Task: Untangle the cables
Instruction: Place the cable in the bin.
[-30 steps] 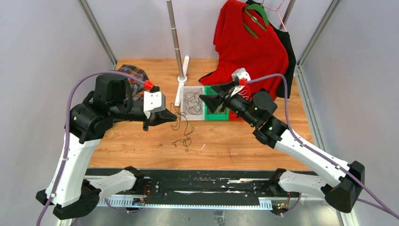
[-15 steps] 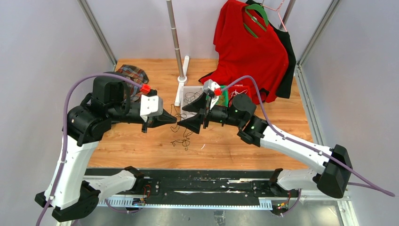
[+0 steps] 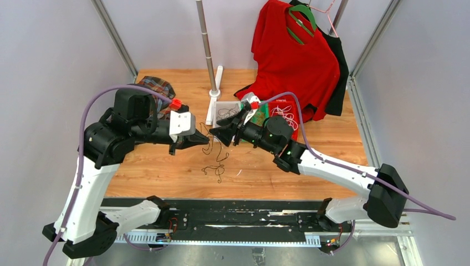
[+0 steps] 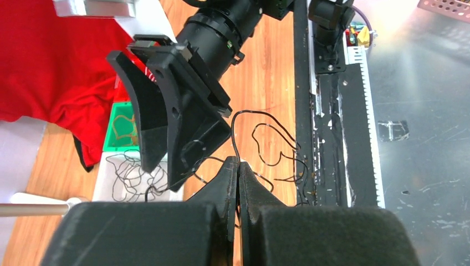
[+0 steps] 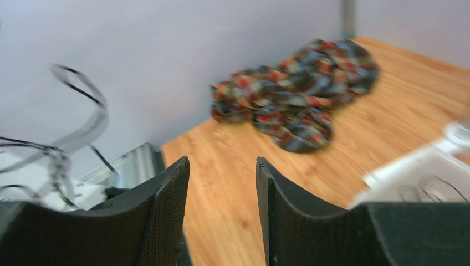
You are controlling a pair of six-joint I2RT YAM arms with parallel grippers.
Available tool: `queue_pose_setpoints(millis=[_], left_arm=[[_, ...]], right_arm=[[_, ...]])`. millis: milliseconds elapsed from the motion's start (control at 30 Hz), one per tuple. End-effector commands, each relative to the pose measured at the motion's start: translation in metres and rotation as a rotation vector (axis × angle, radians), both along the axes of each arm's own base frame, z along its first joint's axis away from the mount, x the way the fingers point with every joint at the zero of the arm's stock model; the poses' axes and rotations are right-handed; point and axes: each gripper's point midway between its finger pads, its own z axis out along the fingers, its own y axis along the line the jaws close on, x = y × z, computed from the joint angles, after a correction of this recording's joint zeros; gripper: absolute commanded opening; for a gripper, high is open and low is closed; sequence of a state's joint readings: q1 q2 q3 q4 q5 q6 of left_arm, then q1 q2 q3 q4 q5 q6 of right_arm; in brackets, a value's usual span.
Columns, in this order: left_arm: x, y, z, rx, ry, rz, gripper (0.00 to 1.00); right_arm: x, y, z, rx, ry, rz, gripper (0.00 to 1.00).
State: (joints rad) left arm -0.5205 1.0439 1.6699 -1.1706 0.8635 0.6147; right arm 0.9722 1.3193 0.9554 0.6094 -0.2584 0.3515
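Note:
My left gripper (image 3: 207, 141) is shut on a thin black cable (image 3: 217, 162) and holds it above the wooden table; the cable hangs down to a small curly tangle in the air. In the left wrist view the cable (image 4: 260, 130) rises from between the closed fingertips of the left gripper (image 4: 238, 162) and loops to the right. My right gripper (image 3: 216, 133) is open and empty, its tips close to the left gripper's tips. Its black fingers (image 4: 166, 116) fill the upper left of the left wrist view. In its own view the right gripper (image 5: 221, 166) holds nothing.
A white bin (image 3: 217, 106) holds more black cables, a green bin (image 3: 260, 114) sits beside it, and a red bin holds white cables (image 3: 285, 115). A plaid cloth (image 3: 158, 87) lies at the back left. A metal pole (image 3: 206, 44) and a hanging red shirt (image 3: 294, 55) stand behind.
My right arm has swung left from over the bins to just beside the left gripper's tips, staying open. The left gripper has kept hold of the black cable and barely moved.

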Motion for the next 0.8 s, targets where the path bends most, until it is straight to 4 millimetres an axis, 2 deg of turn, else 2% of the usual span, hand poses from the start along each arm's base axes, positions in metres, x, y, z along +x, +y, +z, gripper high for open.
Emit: queue_pose_setpoints(millis=[0,33,133,233,300,400,500,633,767], left_arm=[[0.013,-0.002,-0.006,0.033,-0.020,0.018,0.00],[0.017,-0.003,-0.007,0.039,-0.023,0.023,0.00],[0.035,-0.005,-0.013,0.074,-0.030,0.053,0.01],[0.077,-0.010,-0.020,0.097,-0.052,0.183,0.01],[0.109,-0.014,-0.025,0.094,-0.085,0.270,0.00],[0.157,-0.021,-0.035,0.080,-0.123,0.395,0.00],[0.198,-0.025,-0.055,0.123,-0.171,0.470,0.01],[0.234,-0.027,-0.080,0.192,-0.211,0.493,0.01],[0.274,-0.023,-0.096,0.258,-0.303,0.547,0.00]], right_arm=[[0.054,-0.044,-0.039,-0.105,0.042,-0.353,0.47],[0.061,-0.054,-0.051,-0.144,0.043,-0.402,0.47],[0.072,-0.085,-0.081,-0.224,0.057,-0.517,0.56],[0.074,-0.120,-0.103,-0.281,0.071,-0.613,0.60],[0.074,-0.145,-0.110,-0.305,0.079,-0.690,0.63],[0.075,-0.184,-0.113,-0.325,0.090,-0.837,0.65],[0.073,-0.211,-0.110,-0.325,0.082,-0.930,0.65],[0.068,-0.231,-0.106,-0.357,0.076,-0.986,0.62],[0.065,-0.234,-0.108,-0.368,0.075,-0.980,0.61]])
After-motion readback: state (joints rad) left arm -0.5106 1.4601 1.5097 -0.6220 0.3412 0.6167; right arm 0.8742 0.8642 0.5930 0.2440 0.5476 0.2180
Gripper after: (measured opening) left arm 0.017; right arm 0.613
